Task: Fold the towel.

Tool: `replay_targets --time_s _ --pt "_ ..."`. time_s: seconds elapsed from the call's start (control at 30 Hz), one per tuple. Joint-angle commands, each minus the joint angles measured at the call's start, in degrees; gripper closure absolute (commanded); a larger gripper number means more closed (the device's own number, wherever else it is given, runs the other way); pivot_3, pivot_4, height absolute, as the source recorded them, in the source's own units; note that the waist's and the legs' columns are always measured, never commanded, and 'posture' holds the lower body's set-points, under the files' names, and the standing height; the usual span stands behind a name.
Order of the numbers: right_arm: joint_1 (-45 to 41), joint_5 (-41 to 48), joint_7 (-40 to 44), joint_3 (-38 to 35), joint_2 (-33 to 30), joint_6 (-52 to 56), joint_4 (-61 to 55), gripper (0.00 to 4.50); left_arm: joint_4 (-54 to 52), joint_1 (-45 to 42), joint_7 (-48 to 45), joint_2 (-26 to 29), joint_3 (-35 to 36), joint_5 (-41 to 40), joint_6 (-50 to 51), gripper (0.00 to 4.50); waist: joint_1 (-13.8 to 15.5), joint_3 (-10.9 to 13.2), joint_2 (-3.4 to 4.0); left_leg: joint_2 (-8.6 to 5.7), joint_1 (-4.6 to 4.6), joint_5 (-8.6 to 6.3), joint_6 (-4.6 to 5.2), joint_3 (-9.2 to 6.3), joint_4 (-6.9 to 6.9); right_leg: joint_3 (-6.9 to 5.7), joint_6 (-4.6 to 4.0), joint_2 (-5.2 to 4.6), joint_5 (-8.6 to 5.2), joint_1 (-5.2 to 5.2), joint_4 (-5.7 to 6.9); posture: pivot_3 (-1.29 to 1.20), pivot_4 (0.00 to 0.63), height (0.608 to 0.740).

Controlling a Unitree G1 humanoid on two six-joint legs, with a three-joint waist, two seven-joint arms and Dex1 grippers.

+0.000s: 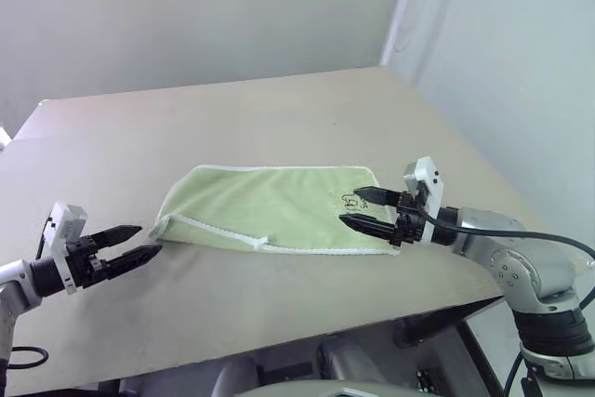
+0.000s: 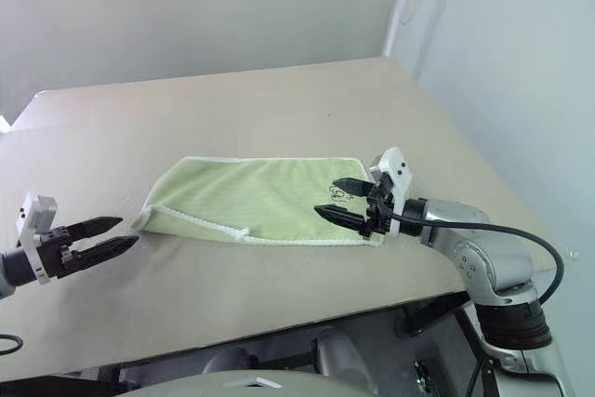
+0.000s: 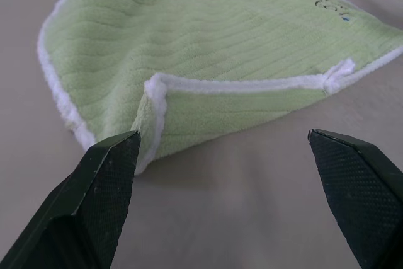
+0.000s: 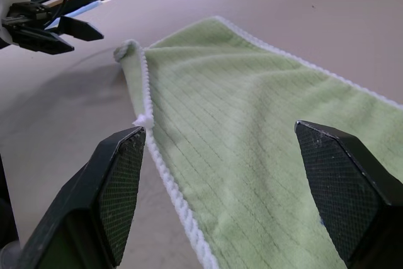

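Towel (image 1: 270, 207): light green terry cloth with white stitched edging, lay folded lengthwise as a long band across the middle of the head-camera frame, on the tan table (image 1: 279, 118). One layer rested over another; the top layer's white edge ran along the near long side and carried a small white knot or tag (image 1: 258, 243) just left of centre. Left end was rounded and slightly puffed, with the corner curling up off the tabletop. Small dark embroidered mark (image 1: 351, 199) sat near the right end.

Right gripper (image 1: 364, 208): at centre right of the frame, black fingers spread apart, one above the other in the head view, hovering over the towel's right end beside the embroidered mark. Nothing was pinched between them. In the right wrist view the cloth stretched away between both fingers (image 4: 119, 187).

Left gripper (image 1: 135, 241): at lower left of the frame, fingers spread, tips pointing at the towel's left end and stopping just short of it, nothing held. In the left wrist view the curled corner lay just beyond one fingertip (image 3: 116, 168).

Table: bare tan surface around the towel. Pale walls behind, meeting at a corner in the upper right.
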Motion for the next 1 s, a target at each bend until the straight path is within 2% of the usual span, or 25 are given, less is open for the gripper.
replay_targets --time_s 0.03,0.23,0.37,0.83,1.0 --pt "-0.96 -0.34 0.89 0.06 -1.22 -0.79 -0.01 0.55 -2.17 -0.73 0.6 -0.05 1.92 -1.82 -0.08 0.0 -0.19 0.0 0.0 0.0 0.01 0.0 0.0 0.02 0.01 0.0 0.0 -0.01 0.0 0.01 -0.01 0.0 0.0 0.74" --pt "-0.05 0.42 0.46 -1.24 -1.52 -0.27 -1.04 0.55 1.52 -2.21 -0.46 0.52 2.07 -1.82 -2.31 0.0 -0.67 0.01 0.02 0.01 0.0 0.0 -0.01 0.08 -0.1 0.0 -0.03 0.02 -0.01 -0.09 -0.01 0.0 0.0 0.74" --pt "1.62 -0.22 -0.78 -2.12 -1.99 -0.6 -1.26 0.55 6.77 -6.48 -0.93 1.51 0.78 -0.19 -4.88 0.0 -0.31 0.01 0.0 0.01 -0.04 -0.01 0.0 0.07 -0.15 -0.03 -0.09 0.03 -0.05 -0.11 -0.02 0.0 0.0 0.74" --pt "4.88 -1.93 -4.6 -3.16 -2.23 -1.71 -1.94 0.55 19.09 -17.95 -4.54 0.9 -8.87 7.23 -13.17 0.0 -0.35 -0.01 0.0 0.0 -0.02 0.0 0.0 0.07 -0.1 -0.03 -0.09 0.03 -0.04 -0.07 0.0 0.0 0.0 0.74" --pt "5.17 -2.26 -5.71 -3.37 -2.0 -1.74 -2.26 0.55 26.64 -21.16 -4.76 0.05 -12.78 12.24 -19.79 0.0 -0.22 -0.01 0.0 0.0 -0.02 0.0 0.0 0.07 -0.1 -0.03 -0.09 0.03 -0.04 -0.07 0.0 0.0 0.0 0.74"
